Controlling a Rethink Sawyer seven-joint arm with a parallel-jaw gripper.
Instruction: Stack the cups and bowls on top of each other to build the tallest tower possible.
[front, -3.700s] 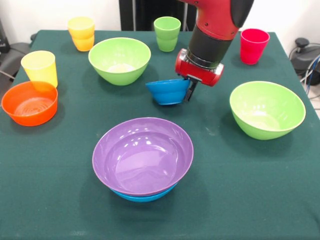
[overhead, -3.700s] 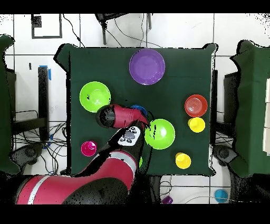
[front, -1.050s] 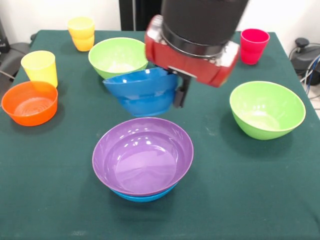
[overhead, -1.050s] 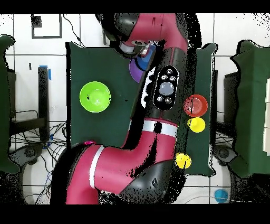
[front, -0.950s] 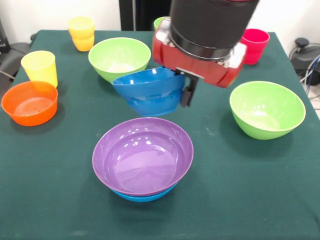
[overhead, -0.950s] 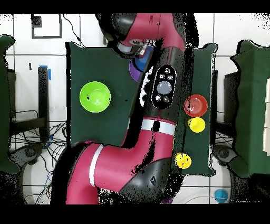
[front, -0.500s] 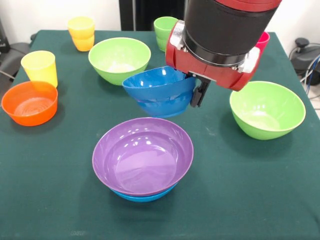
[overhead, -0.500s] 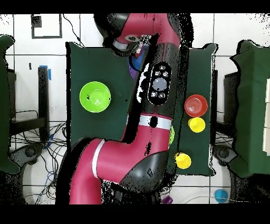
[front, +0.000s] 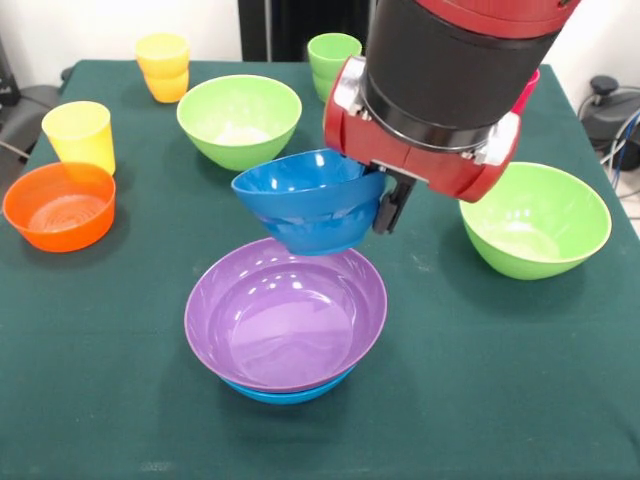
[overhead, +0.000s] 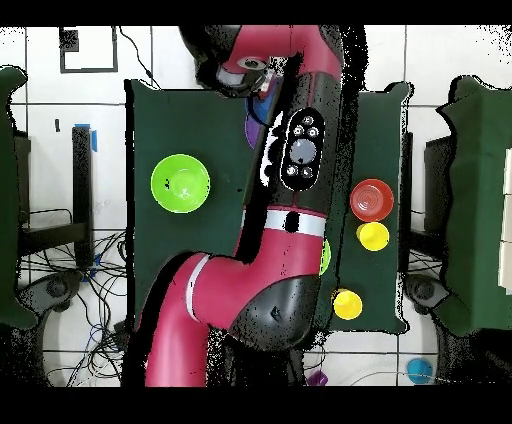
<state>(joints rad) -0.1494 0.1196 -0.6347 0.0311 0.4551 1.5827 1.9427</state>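
The gripper (front: 378, 198) pinches the rim of the small blue bowl (front: 305, 208) between its fingers, one dark finger (front: 386, 208) showing on the outside of the bowl's wall; the bowl hangs in the air, tipped a little, with its bottom just over the far edge of the purple bowl (front: 285, 315); half a second ago it was more to the right, and a few seconds back it was still down on the table next to the light green bowl (front: 239, 119), so the arm has lifted it and carried it over and is now holding it up; the purple bowl sits inside the large blue bowl (front: 290, 393) (only a thin blue edge peeks out below it), and that is the start of the tower; I think the next step is to lower the small blue bowl a bit nearer the middle and let go, because right now it hangs over the rim and could slide off to one side; the other light green bowl (front: 533, 217), the orange bowl (front: 60, 205), the yellow cup (front: 79, 134), the orange-yellow cup (front: 164, 66), the green cup (front: 333, 62) and the red cup (front: 526, 86) all wait on the green table (front: 500, 380), not stacked yet; from above, the red arm (overhead: 300, 150) covers most of the tower.
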